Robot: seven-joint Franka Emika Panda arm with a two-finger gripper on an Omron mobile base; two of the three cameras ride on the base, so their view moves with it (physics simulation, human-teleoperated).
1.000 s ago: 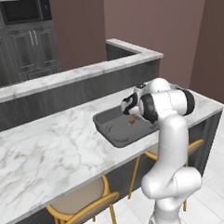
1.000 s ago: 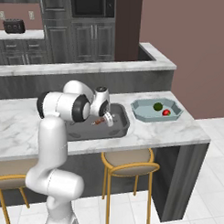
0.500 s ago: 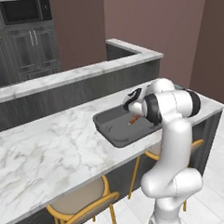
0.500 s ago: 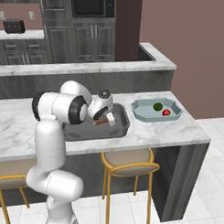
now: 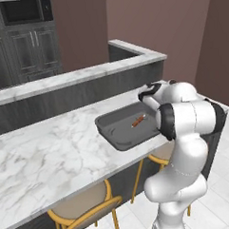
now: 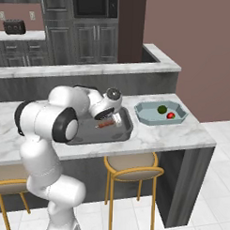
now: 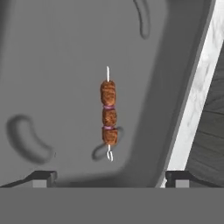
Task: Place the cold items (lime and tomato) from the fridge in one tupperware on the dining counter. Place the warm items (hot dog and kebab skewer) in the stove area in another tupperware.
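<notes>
**A:** Marble counter (image 5: 47,153) right in front of you. What sits nearest on it?

**B:** Your dark grey tupperware (image 5: 118,130), a shallow tray near the front edge. The kebab skewer (image 7: 108,112) lies flat on its floor, three brown chunks on a thin stick, touching nothing else.

**A:** And your claw?

**B:** The gripper (image 7: 109,176) hangs above the tray with its fingers (image 7: 41,176) spread wide, one on each side of the skewer and clear of it. You're holding nothing.

**A:** Look further along the counter, to your right.

**B:** You'll see a pale blue tupperware (image 6: 147,115) near the counter's end, set apart from the grey tray. The lime (image 6: 162,109) and the tomato (image 6: 171,115) rest inside it, just beside each other.

**A:** Beyond that?

**B:** A raised marble ledge (image 6: 90,69) runs behind the counter, then dark cabinets (image 6: 93,38) with a built-in microwave (image 6: 92,4).
</notes>
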